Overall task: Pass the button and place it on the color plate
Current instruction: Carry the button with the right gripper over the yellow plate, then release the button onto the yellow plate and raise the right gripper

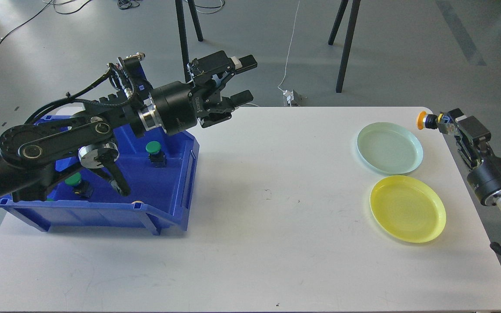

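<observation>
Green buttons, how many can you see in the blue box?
2: one green button near the blue bin's back, another lower left under the left arm. More may hide behind it.

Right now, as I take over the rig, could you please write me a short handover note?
Left claw: open, empty, raised above the table's far edge beside the blue bin.
Right claw: shut on a yellow-capped button, held just past the green plate, near the table's right far corner.
Yellow plate: nothing on it, in front of the green one.
Two green buttons show in the bin.
Done: button is in the right claw.
Left: set it on the yellow plate, presumably the matching colour.
</observation>
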{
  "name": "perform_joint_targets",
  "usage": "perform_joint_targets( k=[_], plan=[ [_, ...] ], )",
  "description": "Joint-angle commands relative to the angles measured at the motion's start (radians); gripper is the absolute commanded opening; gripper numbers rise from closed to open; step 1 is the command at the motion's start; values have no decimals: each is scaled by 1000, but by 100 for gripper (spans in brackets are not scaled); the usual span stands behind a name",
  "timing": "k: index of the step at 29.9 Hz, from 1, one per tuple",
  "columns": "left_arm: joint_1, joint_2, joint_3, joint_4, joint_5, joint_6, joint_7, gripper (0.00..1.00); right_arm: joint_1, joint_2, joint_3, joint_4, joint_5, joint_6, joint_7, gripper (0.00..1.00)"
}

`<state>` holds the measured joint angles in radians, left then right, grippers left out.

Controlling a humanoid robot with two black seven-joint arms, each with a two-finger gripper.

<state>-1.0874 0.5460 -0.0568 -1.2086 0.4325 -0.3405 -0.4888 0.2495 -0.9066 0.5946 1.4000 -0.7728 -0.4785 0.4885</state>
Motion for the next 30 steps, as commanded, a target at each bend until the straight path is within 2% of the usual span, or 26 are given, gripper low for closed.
perform_joint_targets(
  k=[1, 5, 9, 11, 15, 21, 26, 30],
  plan=[
    [1, 0, 0, 0, 0, 0, 0, 94, -71, -3, -13, -62, -129, -10, 0, 14],
    [0, 0, 0, 0, -4, 0, 0, 94, -79, 8, -67, -189, -235, -10, 0, 14],
    [0, 0, 2, 6, -21, -2, 0, 94, -69, 24, -116, -277, -238, -10, 0, 15],
    [1, 0, 0, 8, -21, -2, 0, 94, -67, 54, -119, -289, -238, -10, 0, 17],
    [1, -1, 0, 8, -23, 0, 0, 94, -65, 107, -122, -292, -238, -10, 0, 27],
    [1, -1, 2, 8, -23, -2, 0, 94, -56, 189, -131, -326, -240, -10, 0, 32],
    [1, -1, 0, 8, -23, -2, 0, 94, -32, 222, -167, -365, -238, -10, 0, 33],
    [6, -1, 0, 9, -23, -2, 0, 94, -27, 245, -179, -372, -237, -10, 0, 41]
  ],
)
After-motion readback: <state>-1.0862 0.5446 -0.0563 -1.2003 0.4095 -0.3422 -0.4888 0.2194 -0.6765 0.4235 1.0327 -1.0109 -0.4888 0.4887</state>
